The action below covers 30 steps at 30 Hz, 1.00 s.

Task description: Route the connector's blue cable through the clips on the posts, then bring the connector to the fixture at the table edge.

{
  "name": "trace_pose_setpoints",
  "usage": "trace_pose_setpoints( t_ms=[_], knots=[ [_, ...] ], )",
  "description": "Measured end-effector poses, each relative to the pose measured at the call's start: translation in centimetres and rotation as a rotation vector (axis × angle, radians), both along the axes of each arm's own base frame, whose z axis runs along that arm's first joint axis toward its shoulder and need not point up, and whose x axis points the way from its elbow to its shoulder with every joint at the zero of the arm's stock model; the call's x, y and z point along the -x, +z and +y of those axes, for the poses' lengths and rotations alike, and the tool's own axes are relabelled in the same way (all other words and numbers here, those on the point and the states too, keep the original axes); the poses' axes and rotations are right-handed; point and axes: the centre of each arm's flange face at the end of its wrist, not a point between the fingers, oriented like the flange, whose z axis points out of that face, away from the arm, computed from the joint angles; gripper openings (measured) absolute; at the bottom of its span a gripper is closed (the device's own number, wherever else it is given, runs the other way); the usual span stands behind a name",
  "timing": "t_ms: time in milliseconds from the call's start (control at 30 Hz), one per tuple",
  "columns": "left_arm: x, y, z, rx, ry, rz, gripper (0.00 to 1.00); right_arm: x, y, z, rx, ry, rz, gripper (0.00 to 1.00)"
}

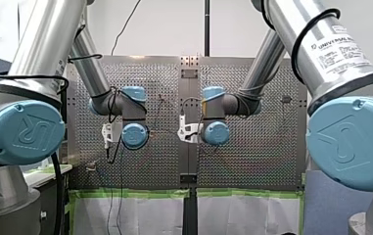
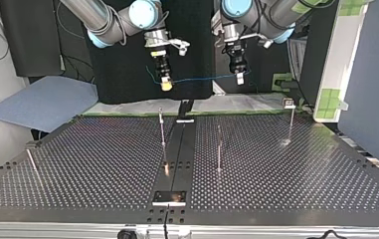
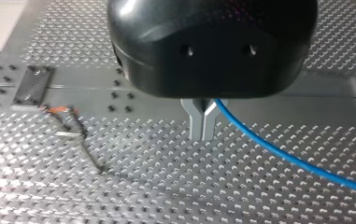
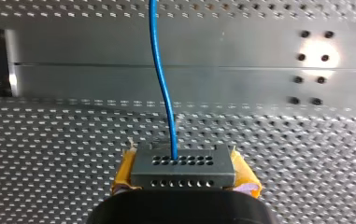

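Connector [image 4: 183,163] was seen clamped in my right gripper [image 2: 166,84], gripped on both sides by the yellow pads [image 4: 125,171], with its holed face turned away from the wrist. Blue cable [image 2: 204,78] was seen leaving one hole in the upper row and running ahead of the gripper, above the table [image 2: 77,164].

My left gripper [image 2: 239,77]: metal fingers [image 3: 197,122] were pressed together, with the cable pinched at them and led off to one side above the perforated plate.

In the top view both grippers were held in the air by the table's far edge, apart, the right one left of the view's centre and the left one right of it. The cable was stretched nearly level between them. A short loose bend of it was seen beside the right gripper, on the view's left.

Thin upright posts [image 2: 162,130] were standing on the table nearer the camera, all apart from the cable. A small clip [image 2: 289,103] was made out on top of the post at the view's right; clips on the others could not be told. A dark plate [image 2: 169,197] was seen on the centre rail at the table's near edge, well apart from the connector.
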Motion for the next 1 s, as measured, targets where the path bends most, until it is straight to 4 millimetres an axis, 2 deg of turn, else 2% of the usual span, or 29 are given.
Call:
trace_pose_setpoints(
  t_ms=[400, 767, 867, 1000],
  knots=[
    [-3.2, 6.1, 0.6, 0.056, 0.039, -0.076, 0.00, 0.1, 7.3, -3.1, 0.053, -0.009, -0.065, 0.00],
    [-5.2, 12.2, 1.4, 0.076, 0.009, -0.141, 0.00, 1.1, 13.8, -4.7, 0.127, -0.016, -0.142, 0.00],
    [-5.4, 13.4, 1.7, 0.077, -0.007, -0.158, 0.00, 1.5, 15.5, -5.0, 0.149, -0.012, -0.162, 0.00],
    [-5.9, 14.1, 2.0, 0.075, -0.028, -0.167, 0.00, 2.1, 17.2, -5.4, 0.169, -0.008, -0.185, 0.00]
  ],
)
